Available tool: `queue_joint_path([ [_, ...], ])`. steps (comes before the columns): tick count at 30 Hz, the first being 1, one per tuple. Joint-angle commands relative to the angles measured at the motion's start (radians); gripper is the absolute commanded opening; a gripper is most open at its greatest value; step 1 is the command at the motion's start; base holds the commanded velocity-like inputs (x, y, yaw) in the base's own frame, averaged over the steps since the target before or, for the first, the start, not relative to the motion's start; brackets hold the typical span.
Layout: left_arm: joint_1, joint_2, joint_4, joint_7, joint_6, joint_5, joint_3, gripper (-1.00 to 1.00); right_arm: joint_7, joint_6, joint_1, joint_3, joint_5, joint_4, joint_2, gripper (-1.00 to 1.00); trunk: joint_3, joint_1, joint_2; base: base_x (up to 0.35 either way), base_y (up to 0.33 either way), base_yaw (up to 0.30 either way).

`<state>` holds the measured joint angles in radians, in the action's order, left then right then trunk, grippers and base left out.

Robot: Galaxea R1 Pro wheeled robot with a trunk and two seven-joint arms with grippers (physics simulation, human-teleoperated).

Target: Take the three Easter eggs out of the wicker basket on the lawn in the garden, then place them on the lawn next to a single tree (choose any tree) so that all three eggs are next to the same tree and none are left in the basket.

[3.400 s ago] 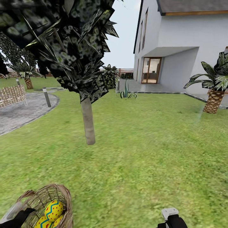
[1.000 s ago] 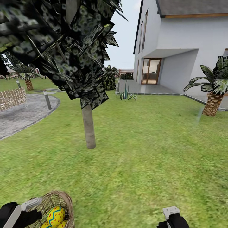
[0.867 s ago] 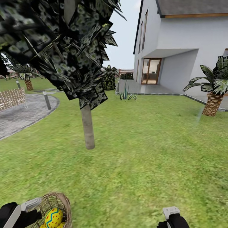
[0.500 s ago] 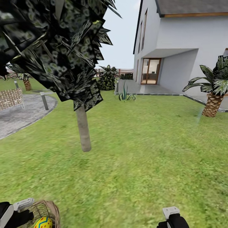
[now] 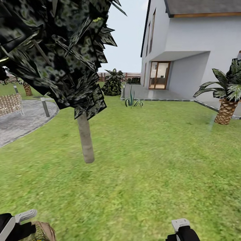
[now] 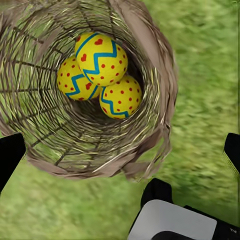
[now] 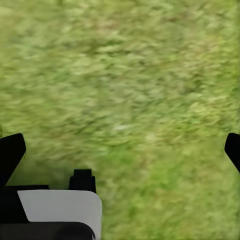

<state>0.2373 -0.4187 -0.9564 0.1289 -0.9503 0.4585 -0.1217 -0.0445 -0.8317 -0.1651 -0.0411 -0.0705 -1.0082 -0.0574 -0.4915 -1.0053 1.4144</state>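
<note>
Looking down my left wrist camera, I see the wicker basket [image 6: 150, 145] on the lawn [image 6: 210, 60], with all three Easter eggs [image 6: 102, 57] nested together at its bottom, touching one another. My left gripper [image 6: 120, 152] shows its two dark fingertips far apart at either side of the picture, jaws spread wide and holding nothing. From the head camera only a sliver of the basket's rim [image 5: 42, 231] shows by my left arm, and the eggs are out of sight there. That view gives me the tree [image 5: 85, 140], its pale trunk ahead and to the left. My right gripper [image 7: 120, 150] hangs over bare grass, jaws likewise spread.
</note>
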Motion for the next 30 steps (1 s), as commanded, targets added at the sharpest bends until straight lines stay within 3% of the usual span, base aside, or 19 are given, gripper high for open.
queue_joint_path([
  [1,0.000,0.000,-0.001,0.009,-0.004,0.011,-0.001,1.00,0.000,-0.006,-0.001,-0.003,-0.006,-0.001,-0.001,1.00,-0.001,-0.001,0.001,0.316,0.113,0.000],
  [6,0.000,-0.006,-0.001,0.012,-0.003,0.009,0.001,1.00,-0.001,-0.006,-0.001,-0.003,-0.006,-0.001,0.000,1.00,-0.001,-0.001,0.001,0.220,0.074,0.000],
  [8,0.000,-0.041,0.000,0.011,-0.002,0.009,0.004,1.00,-0.001,-0.005,-0.001,-0.004,-0.007,-0.001,0.002,1.00,-0.001,-0.001,0.001,0.035,0.011,0.000],
  [11,0.000,-0.054,0.000,0.011,-0.001,0.009,0.006,1.00,-0.001,-0.005,-0.001,-0.004,-0.007,-0.001,0.002,1.00,-0.001,-0.001,0.001,0.015,0.005,0.000],
  [30,0.000,-0.057,0.000,0.008,-0.001,0.015,0.000,1.00,-0.001,-0.004,-0.001,-0.004,-0.008,-0.001,0.002,1.00,-0.007,-0.008,0.015,0.001,0.000,0.000],
])
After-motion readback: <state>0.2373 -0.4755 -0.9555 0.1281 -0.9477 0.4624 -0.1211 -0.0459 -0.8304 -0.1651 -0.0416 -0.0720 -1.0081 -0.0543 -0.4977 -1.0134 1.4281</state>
